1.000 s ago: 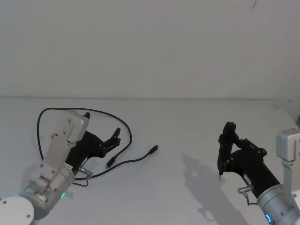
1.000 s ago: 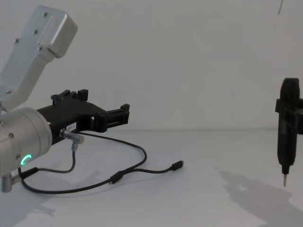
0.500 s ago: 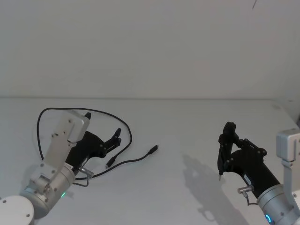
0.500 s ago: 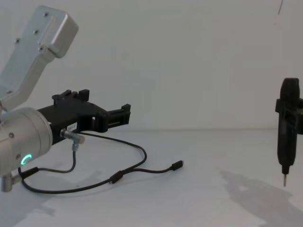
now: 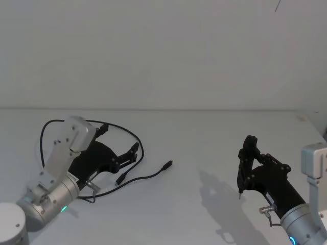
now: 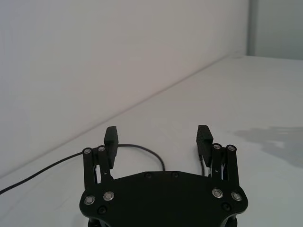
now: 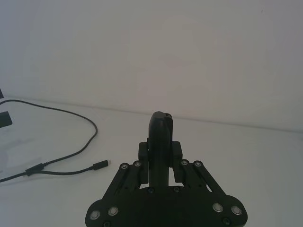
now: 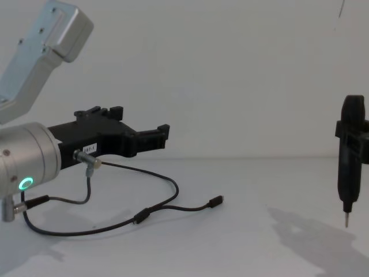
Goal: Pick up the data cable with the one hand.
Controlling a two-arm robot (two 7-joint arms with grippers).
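the left gripper (image 5: pixel 120 140) hangs above the white table (image 5: pixel 204 138) with its two fingers spread wide and nothing between them. the data cable (image 5: pixel 166 164) lies flat on the table under and around this gripper, not touching it. from the chest, the gripper (image 8: pixel 141 124) sits clear above one of the cable's plugs. a wide loop of the cable curves round the far side of the gripper. from the left wrist, the gripper (image 6: pixel 157 137) frames a stretch of that loop (image 6: pixel 142 149) on the table past its fingertips. the other end lies to the gripper's right. it runs roughly left to right, and the small plug (image 8: pixel 216 201) points away from the gripper toward the robot's right. well to the right of the left gripper, the right gripper (image 5: pixel 248 158) is clamped on a black pen-shaped tool (image 8: pixel 350 167), its metal tip down and off the table.
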